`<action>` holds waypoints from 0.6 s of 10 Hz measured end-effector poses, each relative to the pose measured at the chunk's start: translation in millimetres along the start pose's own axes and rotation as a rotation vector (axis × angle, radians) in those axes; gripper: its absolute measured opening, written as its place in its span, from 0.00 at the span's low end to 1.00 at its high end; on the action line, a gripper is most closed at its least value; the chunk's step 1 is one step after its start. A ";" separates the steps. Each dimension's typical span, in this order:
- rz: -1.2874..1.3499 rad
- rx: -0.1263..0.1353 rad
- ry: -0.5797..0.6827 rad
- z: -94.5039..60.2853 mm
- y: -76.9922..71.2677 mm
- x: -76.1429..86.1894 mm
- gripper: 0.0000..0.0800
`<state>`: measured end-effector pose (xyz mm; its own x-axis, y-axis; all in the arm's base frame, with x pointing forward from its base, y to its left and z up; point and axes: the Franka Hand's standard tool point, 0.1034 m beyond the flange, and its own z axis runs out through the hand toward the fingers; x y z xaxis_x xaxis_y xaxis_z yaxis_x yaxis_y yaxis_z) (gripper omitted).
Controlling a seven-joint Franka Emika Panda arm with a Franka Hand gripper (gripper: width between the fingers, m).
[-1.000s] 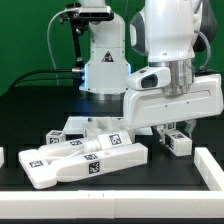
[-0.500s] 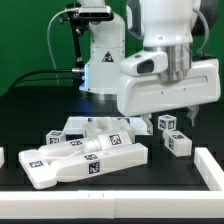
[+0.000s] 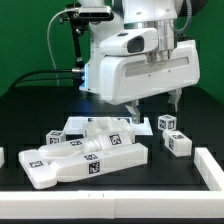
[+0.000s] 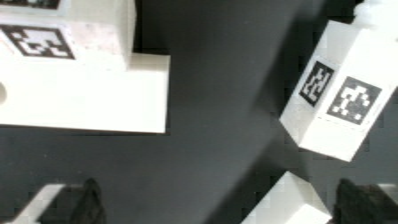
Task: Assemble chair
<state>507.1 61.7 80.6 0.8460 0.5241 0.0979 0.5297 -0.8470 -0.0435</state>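
Observation:
The chair's white parts lie loose on the black table. A large tagged panel with a bar on top [image 3: 85, 155] lies at the exterior view's left. Two small tagged blocks [image 3: 167, 123] [image 3: 180, 143] stand at its right. My gripper [image 3: 152, 106] hangs well above them, open and holding nothing. In the wrist view both dark fingertips [image 4: 71, 205] stand wide apart around my gripper's centre [image 4: 217, 208]. Far below are a tagged white panel [image 4: 71, 60], a tagged block [image 4: 347, 95] and the corner of another white piece [image 4: 306, 200].
A white rail [image 3: 212, 165] borders the table at the exterior view's right, and another white edge [image 3: 2, 158] sits at its left. The robot base [image 3: 105, 60] stands behind the parts. A flat white piece [image 3: 72, 124] lies behind the pile.
The jaws have opened and let go of the upper small block. The arm has risen and drifted toward the exterior view's left; the block stays on the table.

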 end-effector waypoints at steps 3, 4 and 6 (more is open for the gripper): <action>-0.191 -0.024 -0.018 -0.6 12.9 -6.6 0.81; -0.299 -0.032 -0.038 -2.0 23.3 -11.4 0.81; -0.436 -0.028 -0.058 3.4 39.2 -18.2 0.81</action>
<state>512.7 19.3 73.7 0.5461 0.8364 0.0455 0.8368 -0.5473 0.0163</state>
